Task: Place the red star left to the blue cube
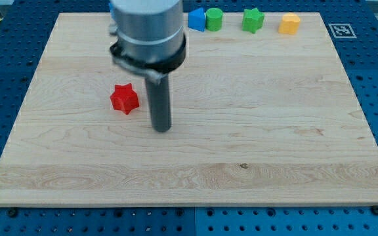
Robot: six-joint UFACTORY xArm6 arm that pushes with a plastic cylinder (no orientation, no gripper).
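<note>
My tip (161, 129) on the desk (254, 164), no gripper fitted, touching nothing. Red star (125, 99) just to its left, slightly farther. Blue cube (196, 19) far, top edge. Best get under the star, push up-right steadily.

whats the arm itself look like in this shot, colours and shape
Only the end of my arm shows: a wide grey cylindrical body with a bluish part at the view's top, ringed below by a black collar. From it drops a straight dark grey rod, round in section, ending at my tip. No cables or markings are visible. My tip is right of the red star, apart from it.
</note>
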